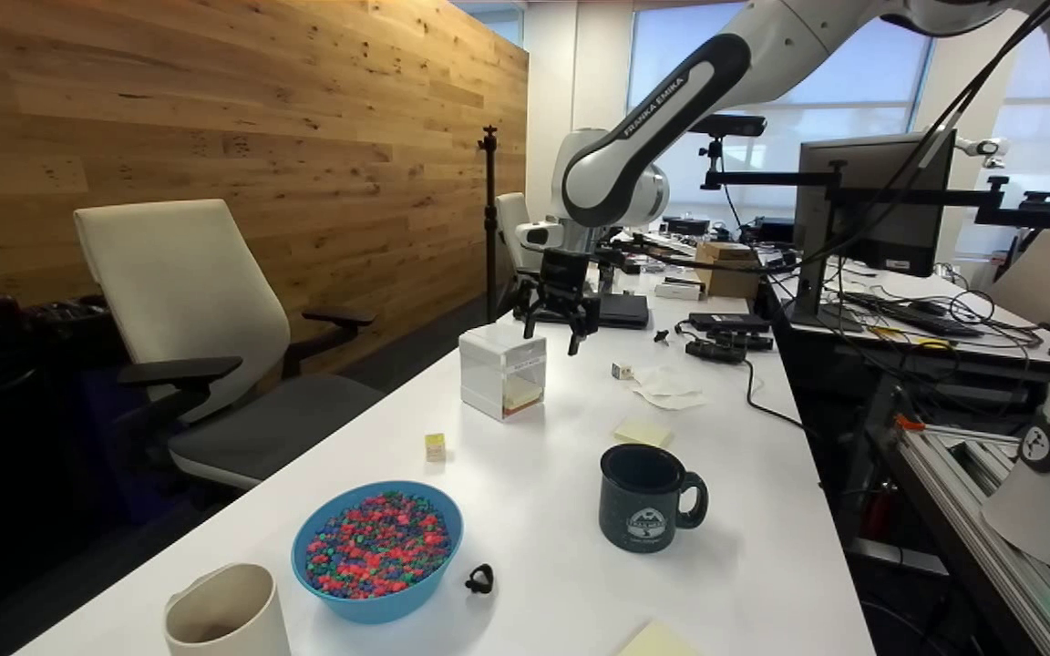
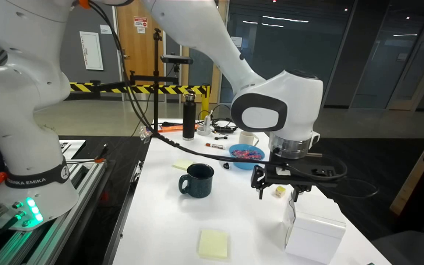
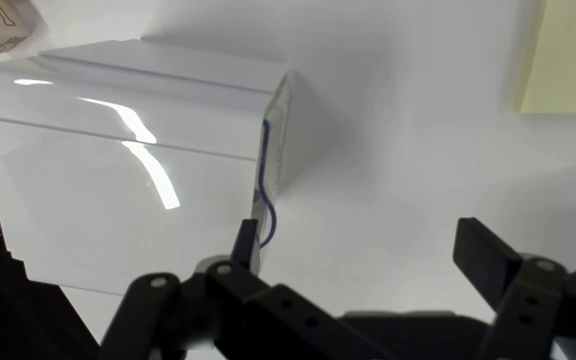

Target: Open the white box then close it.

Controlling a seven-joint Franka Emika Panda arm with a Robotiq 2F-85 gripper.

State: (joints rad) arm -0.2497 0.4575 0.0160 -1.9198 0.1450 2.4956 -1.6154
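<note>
The white box (image 1: 485, 372) stands upright on the white table in both exterior views. One of its sides is a see-through panel (image 1: 525, 375) with something yellowish behind it. From the wrist view, the box's smooth top (image 3: 118, 210) fills the left part, and a wavy purple line runs down the see-through side. My gripper (image 3: 356, 225) points down with its jaws wide apart and nothing between them. One fingertip (image 2: 296, 197) is at the box's upper edge, by the see-through side; whether it touches, I cannot tell. The other finger (image 3: 485, 262) is off to the side over the table.
A dark mug (image 1: 639, 499) and a blue bowl (image 1: 324, 583) of coloured beads share the table. A cream cup (image 1: 229, 620), small blocks (image 1: 435, 446), yellow sticky notes (image 2: 213, 243) and crumpled tissue (image 1: 668, 387) lie around. Black cables (image 1: 730, 342) run along one edge.
</note>
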